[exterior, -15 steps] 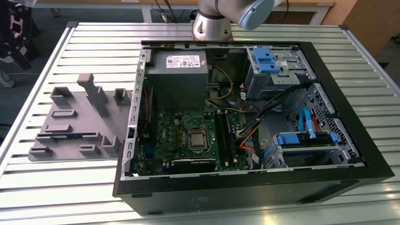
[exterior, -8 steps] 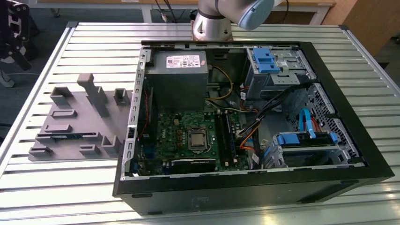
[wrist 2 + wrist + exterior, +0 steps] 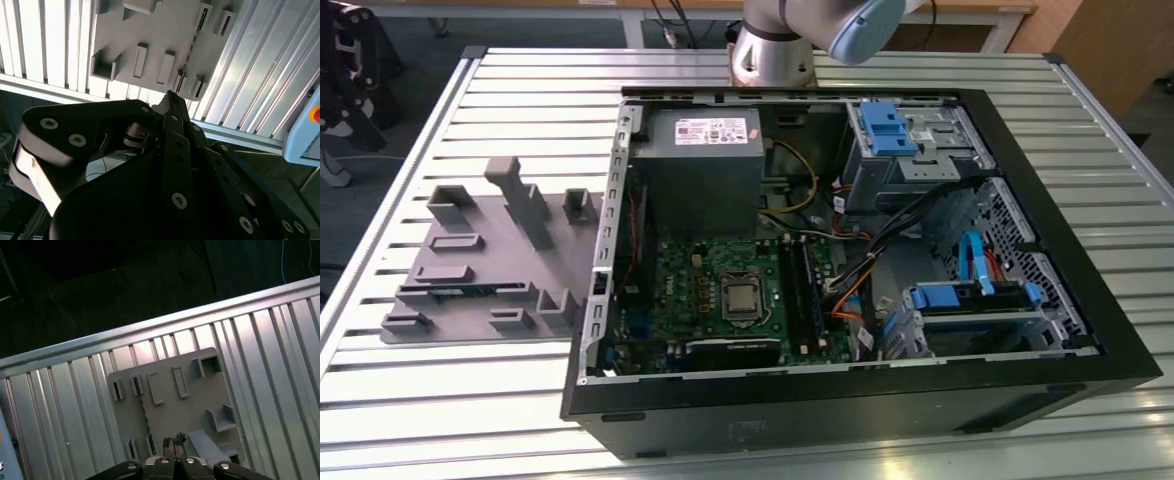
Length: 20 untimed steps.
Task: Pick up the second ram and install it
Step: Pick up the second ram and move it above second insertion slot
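The gripper hung with its jaws drawn together on nothing, above the grey holder tray. The second ram stood on edge in a slot of that tray, apart from the fingertips. In the exterior view, the tray lay on the slatted table, just beside the open computer case, on the exterior view's left.

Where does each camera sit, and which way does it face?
Exterior view: above the table, looking down into the open computer case; the arm's base shows.
First wrist view: on the arm, looking down past the gripper at the grey tray.
Second wrist view: on the arm, behind the dark linkage of the gripper, facing the same tray.
All share the tray.
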Tool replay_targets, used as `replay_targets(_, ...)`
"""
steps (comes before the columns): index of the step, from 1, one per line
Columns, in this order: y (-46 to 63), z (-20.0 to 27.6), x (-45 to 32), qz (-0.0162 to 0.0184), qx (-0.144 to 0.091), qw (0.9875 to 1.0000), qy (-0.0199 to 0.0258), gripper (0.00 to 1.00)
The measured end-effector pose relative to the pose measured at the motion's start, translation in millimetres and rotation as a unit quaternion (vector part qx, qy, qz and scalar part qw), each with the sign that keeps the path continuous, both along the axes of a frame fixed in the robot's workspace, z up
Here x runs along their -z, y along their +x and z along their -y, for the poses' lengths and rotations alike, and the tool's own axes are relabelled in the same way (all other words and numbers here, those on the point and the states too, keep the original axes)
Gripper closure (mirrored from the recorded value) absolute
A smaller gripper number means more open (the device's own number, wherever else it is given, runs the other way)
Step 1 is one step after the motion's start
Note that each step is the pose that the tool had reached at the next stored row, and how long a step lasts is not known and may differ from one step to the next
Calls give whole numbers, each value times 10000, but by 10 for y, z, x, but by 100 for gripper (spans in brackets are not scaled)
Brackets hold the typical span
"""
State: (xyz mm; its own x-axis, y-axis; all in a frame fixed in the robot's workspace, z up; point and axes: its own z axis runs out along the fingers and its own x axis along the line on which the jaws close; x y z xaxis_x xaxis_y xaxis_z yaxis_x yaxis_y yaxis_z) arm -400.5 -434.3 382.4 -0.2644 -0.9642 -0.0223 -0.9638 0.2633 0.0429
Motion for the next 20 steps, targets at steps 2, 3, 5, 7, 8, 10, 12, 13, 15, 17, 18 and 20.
replay_targets(2, 0, 0, 3, 0, -169, 9999, 0, 89)
replay_targets(3, 0, 0, 5, 0, -257, 9997, 0, 89)
replay_targets(5, 0, 0, 9, 0, -421, 9991, 0, 89)
replay_targets(7, 0, 0, 14, 0, -588, 9983, -1, 89)
replay_targets(8, 0, 0, 16, 0, -667, 9978, -1, 89)
replay_targets(10, 0, 0, 18, 0, -816, 9967, -1, 89)
replay_targets(12, 0, 0, 19, 0, -931, 9957, 0, 89)
replay_targets(13, -1, 1, 19, 0, -940, 9956, -1, 89)
replay_targets(15, 0, 0, 19, 0, -941, 9956, -1, 89)
replay_targets(17, -1, 1, 19, 0, -941, 9956, -1, 89)
replay_targets(18, 0, 1, 19, 0, -942, 9956, -1, 89)
replay_targets(20, 0, 1, 19, 0, -942, 9956, -1, 89)
